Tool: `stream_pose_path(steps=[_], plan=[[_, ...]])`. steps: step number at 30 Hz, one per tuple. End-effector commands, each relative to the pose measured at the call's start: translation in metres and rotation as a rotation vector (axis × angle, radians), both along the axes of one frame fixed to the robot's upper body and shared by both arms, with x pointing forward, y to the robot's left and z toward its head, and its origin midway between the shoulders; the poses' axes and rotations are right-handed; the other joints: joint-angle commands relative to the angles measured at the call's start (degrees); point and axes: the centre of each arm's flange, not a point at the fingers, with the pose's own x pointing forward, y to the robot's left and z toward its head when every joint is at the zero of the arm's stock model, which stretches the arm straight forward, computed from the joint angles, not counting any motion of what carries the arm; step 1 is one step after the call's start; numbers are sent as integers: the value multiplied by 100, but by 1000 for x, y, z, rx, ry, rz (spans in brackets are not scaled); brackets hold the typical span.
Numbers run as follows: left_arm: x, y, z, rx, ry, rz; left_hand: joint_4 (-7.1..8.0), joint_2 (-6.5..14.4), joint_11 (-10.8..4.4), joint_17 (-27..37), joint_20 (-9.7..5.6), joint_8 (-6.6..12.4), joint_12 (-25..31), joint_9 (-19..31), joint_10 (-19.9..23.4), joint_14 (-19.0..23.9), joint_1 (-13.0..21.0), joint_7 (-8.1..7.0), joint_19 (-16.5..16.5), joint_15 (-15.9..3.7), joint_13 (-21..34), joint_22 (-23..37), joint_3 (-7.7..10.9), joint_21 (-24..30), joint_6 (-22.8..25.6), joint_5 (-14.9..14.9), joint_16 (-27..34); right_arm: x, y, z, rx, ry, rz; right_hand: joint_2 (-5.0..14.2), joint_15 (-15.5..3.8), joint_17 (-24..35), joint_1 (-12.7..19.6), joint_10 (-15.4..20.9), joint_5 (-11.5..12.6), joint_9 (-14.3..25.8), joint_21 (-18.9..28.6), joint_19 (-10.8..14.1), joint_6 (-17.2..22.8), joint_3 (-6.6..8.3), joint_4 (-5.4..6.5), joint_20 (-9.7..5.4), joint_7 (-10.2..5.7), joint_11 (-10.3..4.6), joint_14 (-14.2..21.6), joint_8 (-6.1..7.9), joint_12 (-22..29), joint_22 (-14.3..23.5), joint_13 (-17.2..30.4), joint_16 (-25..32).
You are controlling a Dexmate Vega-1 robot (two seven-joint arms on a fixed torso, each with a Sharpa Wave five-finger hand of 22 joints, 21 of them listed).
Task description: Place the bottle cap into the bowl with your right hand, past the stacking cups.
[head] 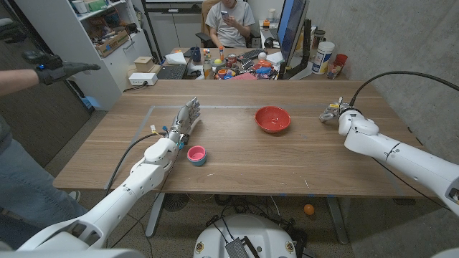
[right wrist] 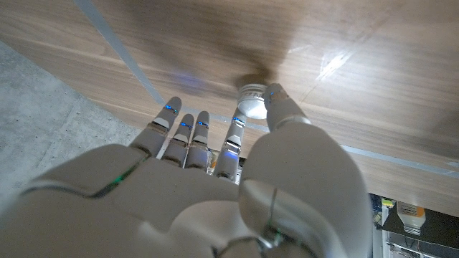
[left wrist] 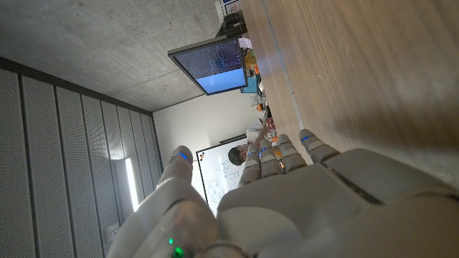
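Left arm (head: 136, 188) nearest, its hand (head: 185, 118) standing w/ fingers straight and apart, holding nothing, approx 9 o'clock of table (head: 229, 161). Right hand (head: 336, 112) at approx 2 o'clock; wrist view shows thumb and a finger (right wrist: 231, 140) on the silver bottle cap (right wrist: 251, 101), cap touching the wood, not yet pinched or lifted. Red bowl (head: 273, 119) near centre, nothing visible inside. Pink-and-blue stacking cups (head: 196, 155) at 8 o'clock. Judgement: early stage; pinch, lift, carry, drop all remain.
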Motion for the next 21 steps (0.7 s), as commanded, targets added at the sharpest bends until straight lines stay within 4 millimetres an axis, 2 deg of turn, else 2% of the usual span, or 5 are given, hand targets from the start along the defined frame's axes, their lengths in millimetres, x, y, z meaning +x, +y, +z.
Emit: stream_pose_path(steps=[1, 12, 21], plan=[[2, -4, 2, 6, -4, -16, -14, 34, -8, 18, 24, 41, 21, 30, -11, -47, 26, -7, -12, 27, 28, 21, -6, 40, 46, 26, 36, -16, 8, 7, -25, -43, 19, 39, 28, 17, -5, 54, 53, 37, 31, 43, 86, -25, 11, 23, 16, -22, 49, 37, -5, 11, 33, 39], [0, 1, 1, 0, -16, -17, -14, 37, -18, 18, 22, 42, 20, 30, -14, -52, 28, -8, -14, 25, 28, 21, -7, 41, 47, 26, 35, -35, 24, 12, -49, -92, 64, 48, 34, 16, -13, 74, 50, 65, 30, 53, 147, -43, 11, 21, 28, -14, 64, 67, -6, 12, 33, 37], [-7, 5, 12, 7, -41, -18, -14, 41, -11, 17, 21, 40, 22, 30, -11, -50, 30, -12, -16, 25, 28, 21, -7, 42, 45, 25, 37, -48, 43, 14, -70, -120, 112, 44, 38, 12, -9, 83, 49, 90, 24, 52, 191, -55, 2, 19, 47, -11, 70, 90, -11, 12, 33, 31]])
